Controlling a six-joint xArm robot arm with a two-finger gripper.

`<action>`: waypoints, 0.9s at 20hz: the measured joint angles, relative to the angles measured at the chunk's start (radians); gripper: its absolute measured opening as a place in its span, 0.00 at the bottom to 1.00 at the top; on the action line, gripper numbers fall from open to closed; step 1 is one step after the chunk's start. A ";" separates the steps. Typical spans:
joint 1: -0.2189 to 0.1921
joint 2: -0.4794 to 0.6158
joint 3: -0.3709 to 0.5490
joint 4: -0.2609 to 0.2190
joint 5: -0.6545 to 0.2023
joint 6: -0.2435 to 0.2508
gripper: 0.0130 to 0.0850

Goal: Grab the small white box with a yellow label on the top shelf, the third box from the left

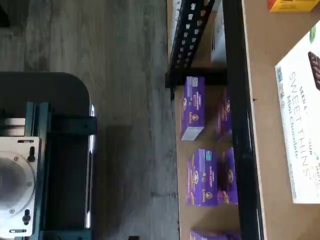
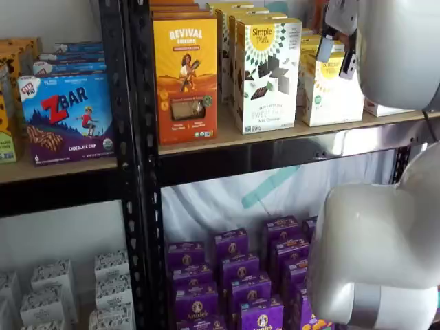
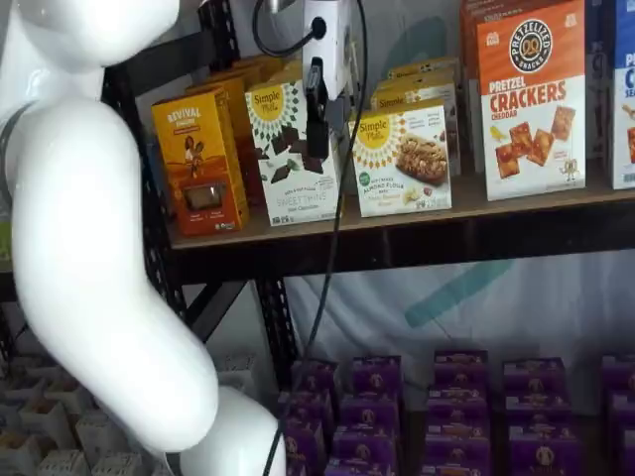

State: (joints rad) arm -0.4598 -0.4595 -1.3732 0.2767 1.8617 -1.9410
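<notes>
we see the short cream-white carton with a yellow sunburst logo (image 3: pixel 402 162) upright on the pale wooden top shelf (image 3: pixel 516 193), just right of our white-bodied, black-fingered gripper (image 3: pixel 317 124); whether its fingers are parted, we cannot tell.

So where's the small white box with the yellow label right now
In both shelf views the small white box stands on the top shelf, between the taller Sweet Thins carton and the orange pretzel cracker box, just beside the hanging tool.
</notes>
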 joint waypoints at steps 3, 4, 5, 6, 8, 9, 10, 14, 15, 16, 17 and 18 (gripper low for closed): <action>0.055 0.008 -0.026 -0.087 0.038 0.026 1.00; 0.060 0.004 -0.024 -0.091 0.039 0.030 1.00; 0.061 -0.001 -0.021 -0.088 0.040 0.034 1.00; 0.058 -0.005 -0.018 -0.079 0.039 0.035 1.00; 0.042 -0.027 0.006 -0.042 0.004 0.032 1.00; 0.033 -0.043 0.024 -0.019 -0.028 0.029 1.00; 0.025 -0.057 0.042 0.000 -0.063 0.025 1.00; 0.011 -0.090 0.101 0.036 -0.201 0.008 1.00; 0.010 -0.091 0.110 0.039 -0.231 0.003 1.00; 0.010 -0.089 0.116 0.041 -0.258 -0.002 1.00; 0.010 -0.085 0.121 0.044 -0.282 -0.005 1.00; 0.010 -0.078 0.122 0.045 -0.303 -0.009 1.00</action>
State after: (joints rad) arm -0.4496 -0.5377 -1.2510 0.3220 1.5592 -1.9496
